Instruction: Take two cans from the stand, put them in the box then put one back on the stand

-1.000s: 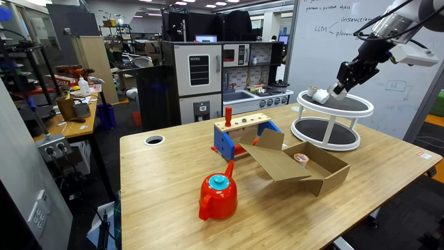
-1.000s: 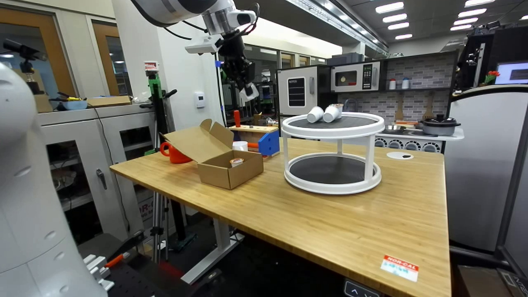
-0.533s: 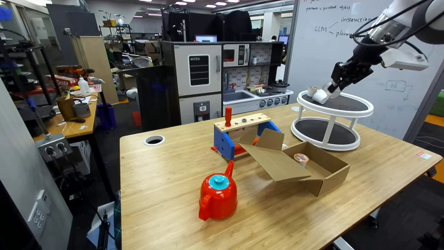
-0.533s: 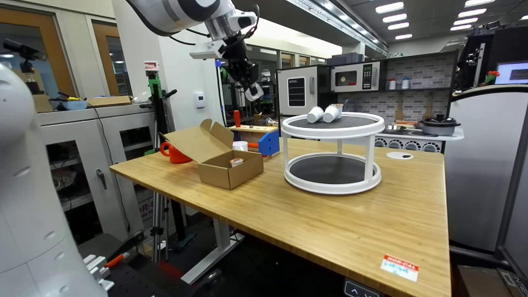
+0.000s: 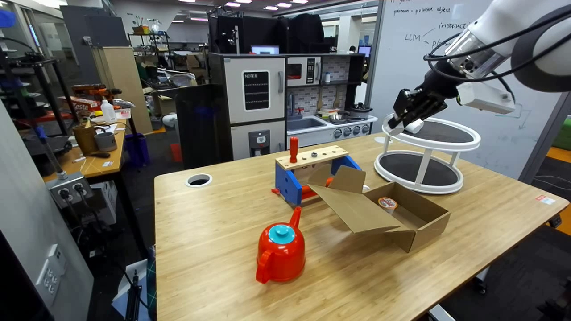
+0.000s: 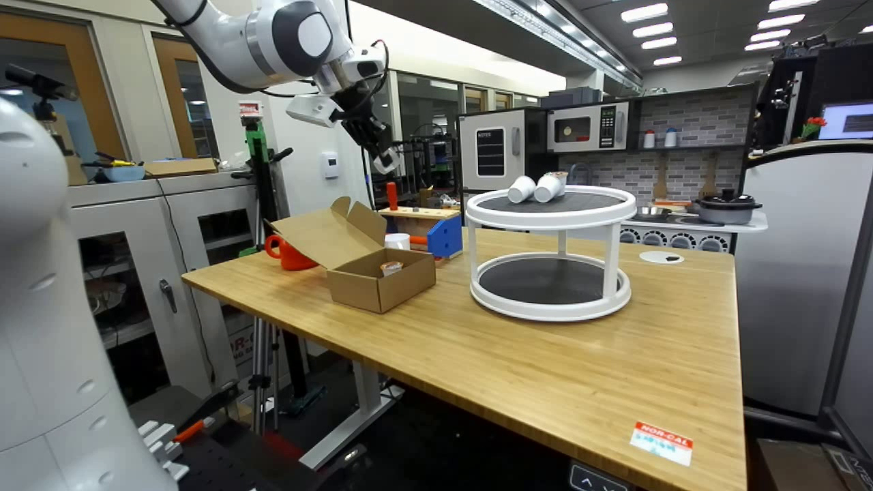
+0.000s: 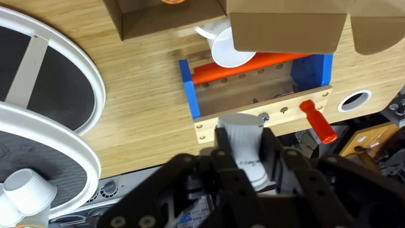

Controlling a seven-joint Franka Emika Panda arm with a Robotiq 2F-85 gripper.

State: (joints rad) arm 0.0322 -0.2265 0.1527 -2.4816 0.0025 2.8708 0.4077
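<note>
White rectangular ceiling lights shine overhead; the pale wooden worktop carries soft sheen, faint shadows. In the wrist view, the black two-fingered tool looks blurred.

Teapot: red; six o'clock in an exterior view.
Toy workbench: blue-sided; one o'clock from the teapot, in an exterior view.
Mug: white; one o'clock in the wrist view.

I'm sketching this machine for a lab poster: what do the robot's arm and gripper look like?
The smooth, rounded white arm has dark grey joint bands, a silver metal collar, looping black cables and a white, box-shaped module. The black, angular gripper has small round fasteners and two slim dark fingers.
</note>
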